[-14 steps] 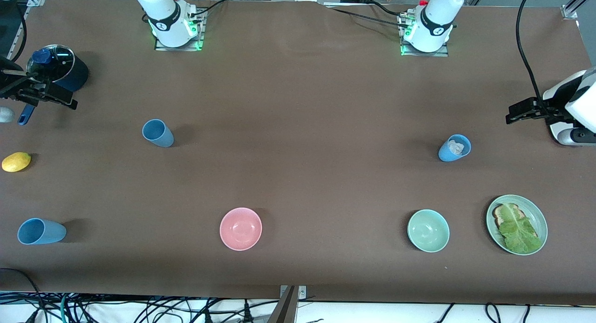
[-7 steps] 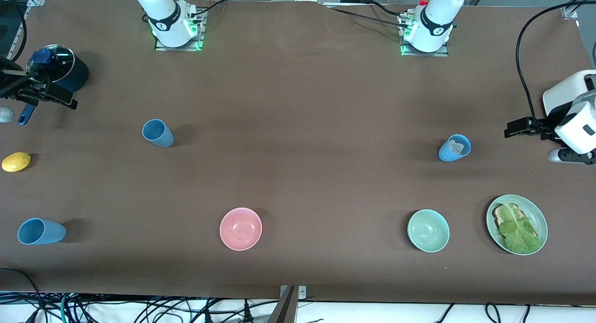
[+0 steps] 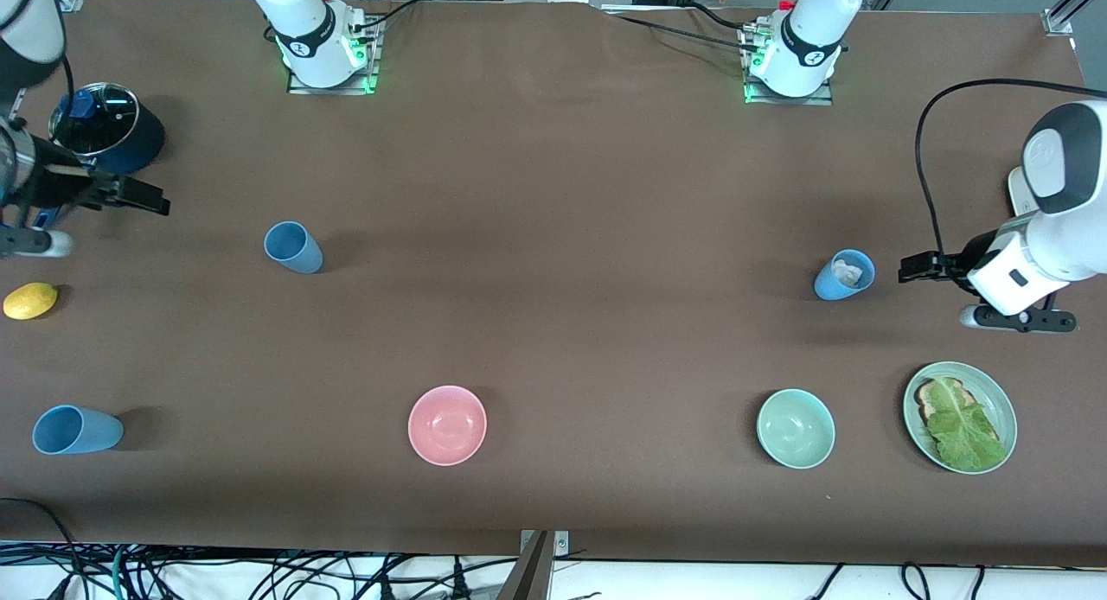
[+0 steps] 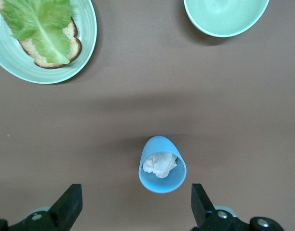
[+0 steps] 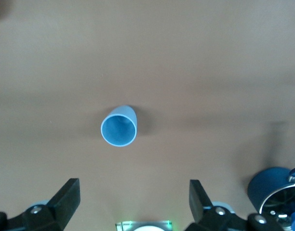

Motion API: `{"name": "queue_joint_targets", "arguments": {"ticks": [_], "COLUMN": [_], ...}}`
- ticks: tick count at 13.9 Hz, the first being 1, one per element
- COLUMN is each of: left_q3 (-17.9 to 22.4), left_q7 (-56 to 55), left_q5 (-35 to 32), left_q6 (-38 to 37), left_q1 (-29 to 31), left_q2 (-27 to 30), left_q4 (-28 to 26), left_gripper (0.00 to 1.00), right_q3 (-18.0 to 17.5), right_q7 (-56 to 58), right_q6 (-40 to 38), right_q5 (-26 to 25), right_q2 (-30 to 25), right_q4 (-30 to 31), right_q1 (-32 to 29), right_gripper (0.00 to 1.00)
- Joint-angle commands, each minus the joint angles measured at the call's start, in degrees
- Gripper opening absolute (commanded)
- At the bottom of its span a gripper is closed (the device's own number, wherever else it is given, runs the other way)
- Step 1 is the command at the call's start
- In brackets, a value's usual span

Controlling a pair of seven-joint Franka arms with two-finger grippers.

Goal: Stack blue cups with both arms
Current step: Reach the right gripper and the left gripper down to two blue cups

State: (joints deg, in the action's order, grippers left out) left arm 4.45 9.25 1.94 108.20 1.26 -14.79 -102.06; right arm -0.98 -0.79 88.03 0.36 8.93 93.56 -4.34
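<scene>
Right gripper: you have it up in the air at the right arm's end of the table, over bare brown table just beside the saucepan; its fingers are spread wide and hold nothing.
Saucepan: dark navy, with a glass lid on it, near the right arm's end, closer to the robots' bases than the cups.
Lemon: yellow, at the table's edge on the right arm's end, between the saucepan and the near cup.
Near cup: blue, upright, at the right arm's end and nearest the front camera of the three cups.
Empty upright cup: blue, standing alone, well apart from the right gripper; in the right wrist view you look into its empty mouth.
Pink bowl: upright, near the table's middle, nearer the front camera than the empty upright cup.
Green bowl: pale green, empty, beside the plate.
Filled cup: blue, upright, with a crumpled white wad inside; it stands farther from the front camera than the green bowl.
Left gripper: you have it in the air just beside the filled cup, not touching it; its fingers stand wide apart, empty.
Plate: pale green, carrying toast under a lettuce leaf, toward the left arm's end.
</scene>
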Motion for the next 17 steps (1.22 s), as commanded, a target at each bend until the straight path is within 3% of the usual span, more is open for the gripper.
{"name": "queue_joint_targets", "arguments": {"ticks": [1, 3, 7, 10, 13, 17], "left_q3": [0.29, 0.29, 0.38, 2.83, 3.28, 6.88], "left_q7": [2.26, 2.79, 4.19, 10.85, 13.96, 13.78], "left_q5": [1.14, 1.14, 1.23, 8.05, 11.07, 11.77], "left_q6": [6.12, 10.78, 18.25, 24.32, 26.09, 27.85], "left_q1": [-0.12, -0.12, -0.12, -0.82, -1.08, -5.30], "left_q2": [1.51, 1.60, 1.60, 1.95, 3.26, 5.38], "left_q4": [-5.50, -8.66, -13.67, -18.68, -21.50, -25.11], "left_gripper": [0.99, 0.99, 0.99, 0.99, 0.94, 0.93], "right_q3": [-0.08, -0.17, -0.17, -0.43, -0.78, -1.13], "right_q7": [0.36, 0.18, 0.17, 0.09, 0.17, 0.44], "right_q6": [-0.85, 3.79, 21.61, 31.12, 35.61, 43.44], "right_q5": [-0.10, 0.08, -0.01, -0.27, -0.71, -0.89], "right_q2": [3.28, 1.89, -7.41, -11.56, -11.48, -8.94], "right_q4": [0.29, 5.28, 24.77, 35.69, 39.58, 42.40], "right_q1": [0.03, 0.03, 0.03, 0.12, 0.21, 0.21], "right_gripper": [1.00, 1.00, 1.00, 1.00, 1.00, 1.00]}}
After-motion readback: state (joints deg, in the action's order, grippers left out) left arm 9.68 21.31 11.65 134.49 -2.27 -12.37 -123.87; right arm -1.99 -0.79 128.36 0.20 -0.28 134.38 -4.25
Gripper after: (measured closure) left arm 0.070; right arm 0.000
